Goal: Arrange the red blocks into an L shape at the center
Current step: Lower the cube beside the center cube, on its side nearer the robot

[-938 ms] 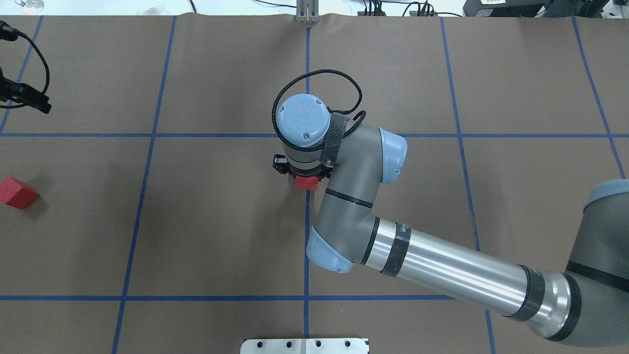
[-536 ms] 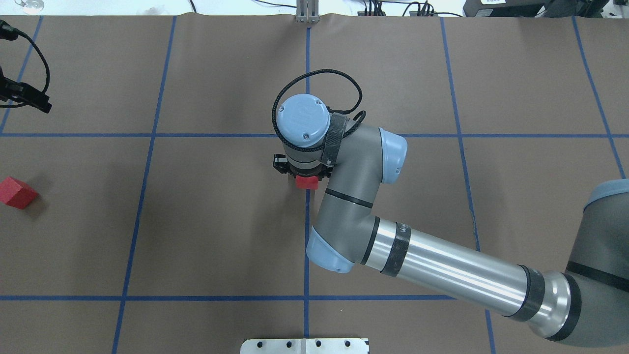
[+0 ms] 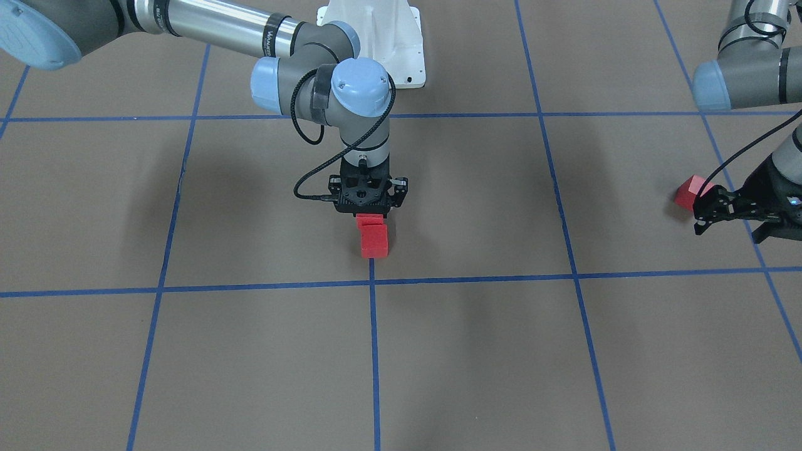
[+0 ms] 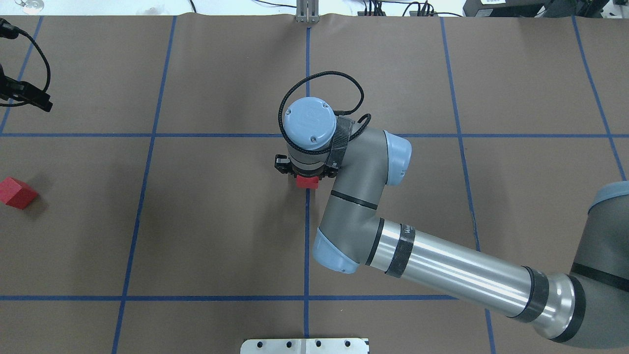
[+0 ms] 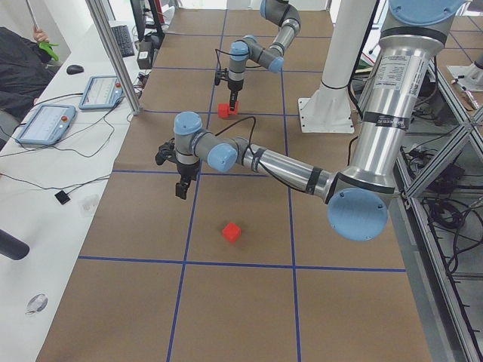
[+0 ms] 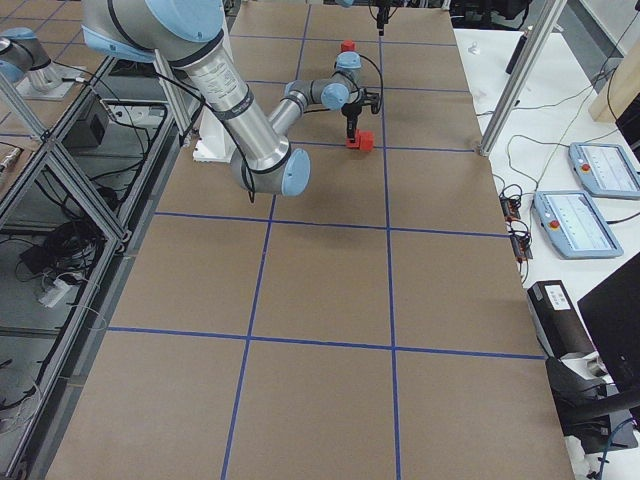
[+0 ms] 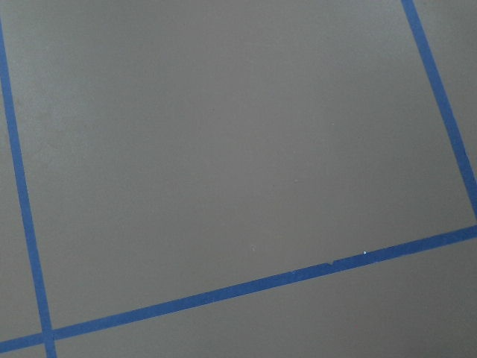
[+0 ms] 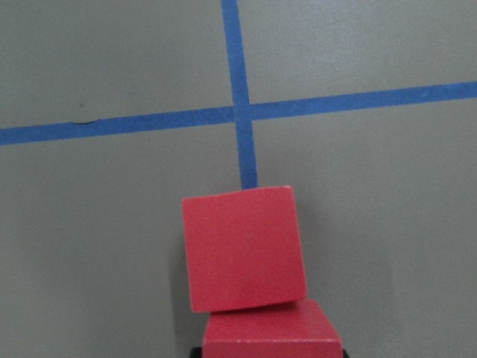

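Two red blocks touch in a row just on the robot's side of the center tape crossing. The far red block lies free, also in the right wrist view. My right gripper stands upright over the near red block and looks shut on it; only an edge of it shows from overhead. The third red block lies alone far left, but far right in the front view. My left gripper hangs open and empty above the floor, apart from that block.
The white robot base stands behind the right arm. The right arm's long forearm slants over the right half of the table. Operator tablets lie off the table's far side. The left wrist view shows only brown floor and blue tape.
The right arm's wrist and elbow have shifted slightly right while the gripper and the red block under it stayed put. The left gripper has barely moved.
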### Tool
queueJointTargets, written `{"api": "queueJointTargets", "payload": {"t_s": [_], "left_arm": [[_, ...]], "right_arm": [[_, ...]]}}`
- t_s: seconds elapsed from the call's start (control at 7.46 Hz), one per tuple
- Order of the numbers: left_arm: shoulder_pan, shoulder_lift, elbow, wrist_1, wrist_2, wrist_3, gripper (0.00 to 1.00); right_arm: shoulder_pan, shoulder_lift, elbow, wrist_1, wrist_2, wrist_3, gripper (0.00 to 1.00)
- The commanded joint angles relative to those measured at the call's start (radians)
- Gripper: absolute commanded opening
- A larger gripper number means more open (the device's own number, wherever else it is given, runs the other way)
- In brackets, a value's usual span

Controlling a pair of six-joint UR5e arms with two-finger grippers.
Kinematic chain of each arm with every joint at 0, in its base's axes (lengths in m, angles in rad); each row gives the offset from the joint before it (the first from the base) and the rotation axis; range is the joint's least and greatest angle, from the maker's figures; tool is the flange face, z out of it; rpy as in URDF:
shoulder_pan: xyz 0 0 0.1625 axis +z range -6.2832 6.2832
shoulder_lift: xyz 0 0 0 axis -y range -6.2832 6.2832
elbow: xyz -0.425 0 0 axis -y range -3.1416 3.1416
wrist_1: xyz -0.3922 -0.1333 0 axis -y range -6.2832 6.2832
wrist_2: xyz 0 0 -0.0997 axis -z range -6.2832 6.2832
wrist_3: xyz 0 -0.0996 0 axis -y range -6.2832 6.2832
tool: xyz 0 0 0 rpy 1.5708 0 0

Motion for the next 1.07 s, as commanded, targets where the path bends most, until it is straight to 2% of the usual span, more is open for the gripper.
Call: {"api": "queueJointTargets", "payload": {"t_s": [0.0,0.27,0.67,0.8,0.94], "left_arm": [[-0.001,-0.002,-0.001,0.000,0.000,-0.005,0.99],[0.000,-0.002,0.001,0.000,0.000,-0.005,0.99],[-0.001,-0.003,-0.001,0.000,0.000,-0.005,0.99],[-0.001,-0.003,-0.001,0.000,0.000,-0.005,0.99],[-0.004,0.000,-0.002,0.000,-0.001,-0.003,0.99]], "right_arm": [[0.000,-0.003,-0.001,0.006,-0.004,-0.004,0.65],[0.002,-0.003,0.000,0.007,-0.004,-0.001,0.70],[0.005,-0.001,0.000,0.009,-0.004,-0.001,0.70],[0.014,0.004,0.008,0.006,-0.002,-0.004,0.82],[0.021,0.002,0.014,-0.002,-0.002,-0.004,0.98]]}}
